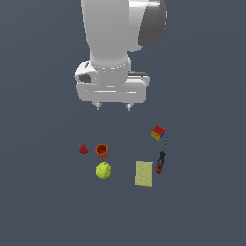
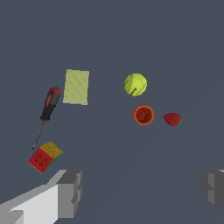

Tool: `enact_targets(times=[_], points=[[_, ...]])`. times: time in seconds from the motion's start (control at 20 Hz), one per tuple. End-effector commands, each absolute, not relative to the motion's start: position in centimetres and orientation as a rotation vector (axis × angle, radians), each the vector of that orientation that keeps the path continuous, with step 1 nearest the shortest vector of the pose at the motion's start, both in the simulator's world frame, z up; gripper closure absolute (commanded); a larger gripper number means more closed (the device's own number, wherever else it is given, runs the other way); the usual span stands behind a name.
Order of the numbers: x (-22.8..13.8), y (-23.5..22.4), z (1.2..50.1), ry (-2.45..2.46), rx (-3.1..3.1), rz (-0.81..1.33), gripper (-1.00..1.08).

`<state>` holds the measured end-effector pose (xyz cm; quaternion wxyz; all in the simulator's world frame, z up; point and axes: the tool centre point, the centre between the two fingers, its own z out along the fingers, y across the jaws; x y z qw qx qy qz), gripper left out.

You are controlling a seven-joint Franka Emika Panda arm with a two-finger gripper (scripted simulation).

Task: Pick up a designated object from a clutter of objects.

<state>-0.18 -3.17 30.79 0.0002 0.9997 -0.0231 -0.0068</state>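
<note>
- The gripper (image 1: 113, 106) hangs above the tabletop (image 1: 43, 202), its jaws spread wide and pinching nothing; in the wrist view the two fingers (image 2: 70, 192) stand far apart at opposite edges of the picture.
- The puzzle cube (image 1: 158, 132) lies on the tabletop toward the exterior view's right, apart from the gripper and lower in the picture. It shows red, yellow and blue faces in the exterior view; red, yellow and a sliver of green in the wrist view (image 2: 45, 157).
- The screwdriver (image 1: 161, 159), with a red and black handle, lies just beside the cube, its thin shaft pointing at it.
- The pale yellow sponge (image 1: 144, 174) lies flat next to the screwdriver's handle.
- The orange cup (image 1: 102, 150) stands upright, mouth open upward, well apart from the cube toward the exterior view's left.
- The red strawberry (image 1: 83, 149) sits just beside the cup, farther to that left.
- The yellow-green ball (image 1: 103, 170) rests near the cup.
- No brand, label or writing can be read on any item; the renders are too coarse for fine print.
</note>
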Motion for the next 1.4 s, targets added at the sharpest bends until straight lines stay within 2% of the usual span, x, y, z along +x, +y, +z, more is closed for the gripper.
enact_targets(times=[0.0,0.8,1.35], points=[[-0.2,-3.2,30.8,-0.073,3.140,-0.021,-0.92],[-0.3,-1.9,31.2,-0.105,3.174,-0.010,-0.92],[-0.1,2.5,25.9,0.176,3.140,-0.011,-0.92]])
